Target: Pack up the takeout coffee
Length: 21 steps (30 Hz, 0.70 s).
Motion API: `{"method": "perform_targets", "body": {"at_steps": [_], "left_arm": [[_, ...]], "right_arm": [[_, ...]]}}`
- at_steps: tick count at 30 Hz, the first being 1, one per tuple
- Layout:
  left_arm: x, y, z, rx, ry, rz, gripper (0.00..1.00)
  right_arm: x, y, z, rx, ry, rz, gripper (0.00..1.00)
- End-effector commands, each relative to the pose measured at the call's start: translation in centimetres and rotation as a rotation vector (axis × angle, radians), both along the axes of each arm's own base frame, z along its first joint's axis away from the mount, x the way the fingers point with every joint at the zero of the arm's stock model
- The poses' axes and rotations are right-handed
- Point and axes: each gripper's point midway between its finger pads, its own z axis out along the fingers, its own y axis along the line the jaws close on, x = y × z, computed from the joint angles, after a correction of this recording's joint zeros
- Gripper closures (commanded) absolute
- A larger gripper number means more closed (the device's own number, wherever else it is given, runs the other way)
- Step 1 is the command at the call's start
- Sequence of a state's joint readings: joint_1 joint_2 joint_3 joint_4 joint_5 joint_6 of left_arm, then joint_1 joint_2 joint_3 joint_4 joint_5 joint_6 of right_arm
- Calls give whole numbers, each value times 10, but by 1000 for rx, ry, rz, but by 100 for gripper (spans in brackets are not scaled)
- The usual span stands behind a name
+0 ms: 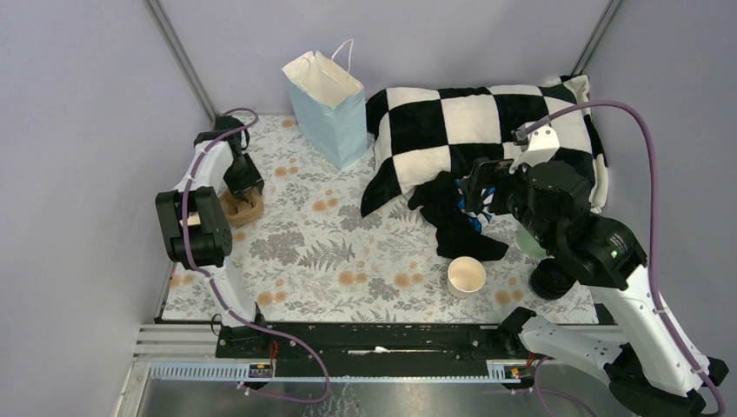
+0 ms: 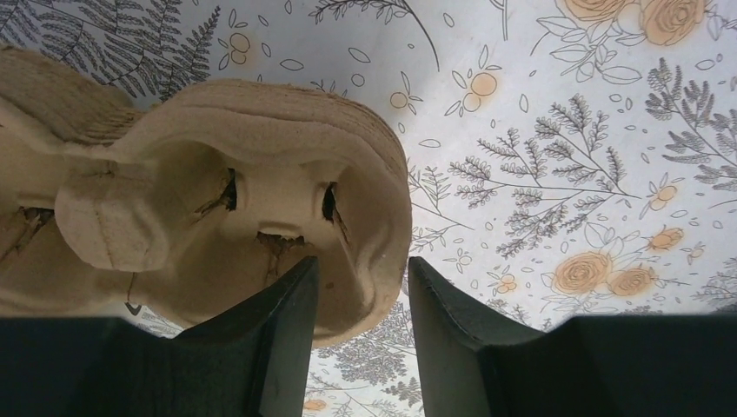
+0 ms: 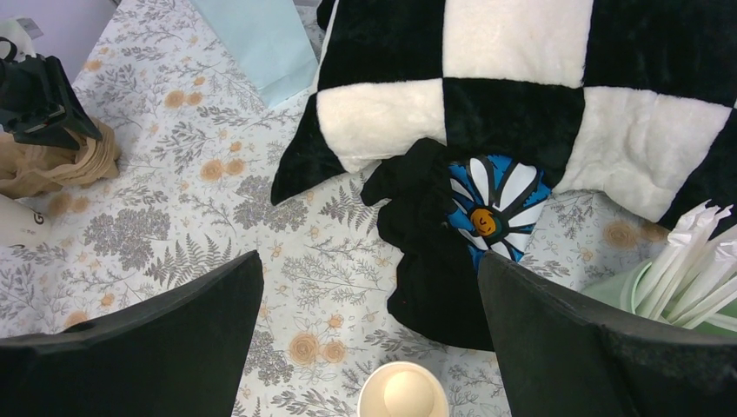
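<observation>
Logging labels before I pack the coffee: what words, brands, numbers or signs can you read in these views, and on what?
No text reads clearly in any view.
Paper cup: plain, no print showing.
Blue paper bag: no print on the sides shown.
Black cloth: a daisy picture with a face, no words.
White part at the right wrist view's left edge: a small dark mark, perhaps a letter, too small to read.
</observation>
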<state>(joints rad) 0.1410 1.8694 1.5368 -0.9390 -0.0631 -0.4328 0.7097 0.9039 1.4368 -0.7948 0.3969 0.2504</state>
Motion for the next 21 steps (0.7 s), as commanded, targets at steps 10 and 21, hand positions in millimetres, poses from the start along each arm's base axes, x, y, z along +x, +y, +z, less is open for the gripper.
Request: {"method": "perform_targets", "body": {"at_steps": [10,21], "left_arm": [[24,6,16,26,-80,-42,69],[26,5,13,23,-75,-57,82]], "right_arm": [[5,8,14,18,-39,23,0],[4,9,12,23,-34,29,0]]}}
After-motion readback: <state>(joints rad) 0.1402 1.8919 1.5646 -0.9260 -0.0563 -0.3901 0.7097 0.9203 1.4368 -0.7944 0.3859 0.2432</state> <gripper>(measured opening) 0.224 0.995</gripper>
